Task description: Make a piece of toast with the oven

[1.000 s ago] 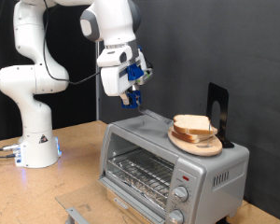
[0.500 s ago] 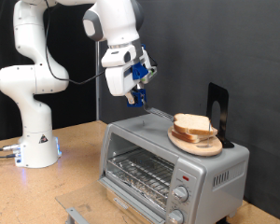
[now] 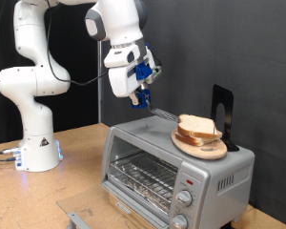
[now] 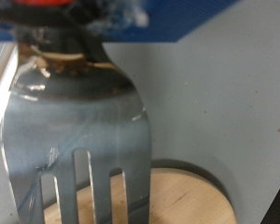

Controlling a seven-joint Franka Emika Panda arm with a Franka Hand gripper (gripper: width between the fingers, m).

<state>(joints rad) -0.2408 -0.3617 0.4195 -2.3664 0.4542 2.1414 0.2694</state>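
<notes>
A white Franka arm is reaching in from ten o'clock in the exterior view, over a tan wooden worktop. Compared with a second ago, its wrist is sitting slightly higher and nearer the middle of the frame, which suggests it is closing in on the bread; in the last half second it is barely shifting.

A boxy silver metal toaster oven with a glass front door, wire rack and two round knobs is sitting at five o'clock, its door open and the rack inside looking bare. On its roof, a round wooden plate is carrying stacked slices of pale bread with golden-brown crust. No single slice is lying apart yet.

The gripper is hovering above the oven roof, at nine o'clock from the bread. In the wrist view it is clamping a shiny slotted metal spatula, the blade pointing down toward the wooden plate's rim.
</notes>
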